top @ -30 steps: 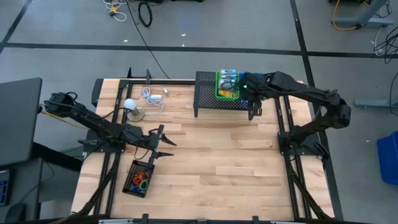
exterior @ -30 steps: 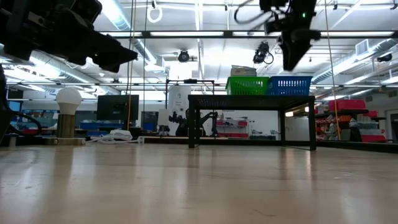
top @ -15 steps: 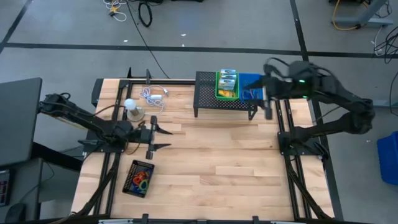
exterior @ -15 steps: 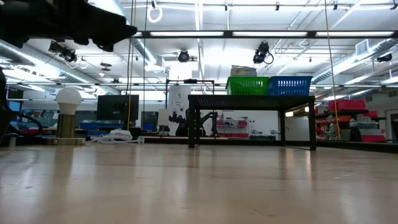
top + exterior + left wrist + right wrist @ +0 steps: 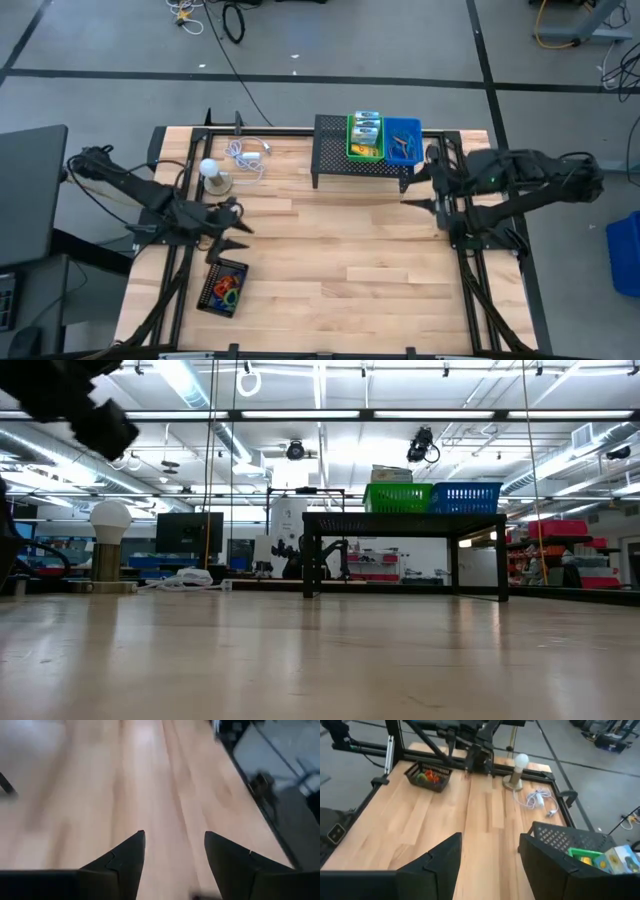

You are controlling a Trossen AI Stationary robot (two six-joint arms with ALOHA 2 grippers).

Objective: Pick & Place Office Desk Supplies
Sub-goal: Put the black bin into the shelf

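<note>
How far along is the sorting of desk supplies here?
Done: white-and-blue boxes and a yellow pack fill the green basket; some loops lie in the blue basket. In hand: nothing, since the left tool and right tool are open. Left: coloured loops in the black mesh tray.

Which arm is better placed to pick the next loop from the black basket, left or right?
Probably the left. The left pincer hangs open just above the black basket of coloured loops at the table's left. The right pincer, also open and empty, waits far across the table beside the black rack.
</note>
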